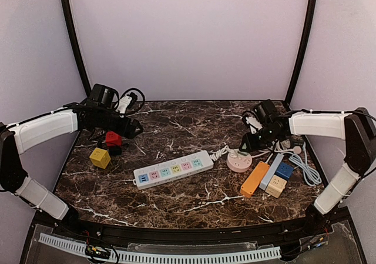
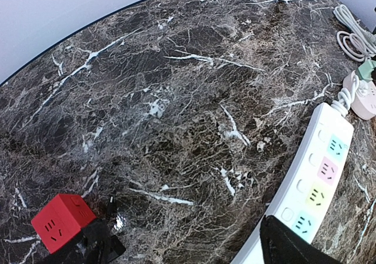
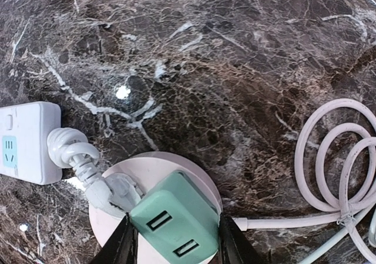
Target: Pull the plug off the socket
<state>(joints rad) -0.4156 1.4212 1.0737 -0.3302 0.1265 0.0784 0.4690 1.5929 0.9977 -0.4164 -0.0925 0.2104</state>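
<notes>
Right wrist: green plug (image 3: 175, 226) sits in pink socket (image 3: 150, 170).

This looks to me a robot lab cell: plain lilac walls (image 1: 188, 34), black frame poles (image 1: 74, 34), my left arm (image 1: 44, 129) and right arm (image 1: 317, 124) at the near edge of a marble-pattern table (image 1: 176, 129).

We see a dark marbled desk (image 1: 188, 129) with white veins. At its left lie a yellow cube (image 1: 100, 157) and, behind it, a red cube (image 1: 113, 138). A white strip (image 1: 173, 169) slants across the middle, its cord reaching a pink round socket (image 1: 239, 161) just to its right. Further right, close together, lie an orange block (image 1: 255, 179), a grey bar (image 1: 271, 171), a blue cube (image 1: 285, 170) and a cream cube (image 1: 276, 186). A coiled white cable (image 1: 305, 167) lies near the right edge.
</notes>
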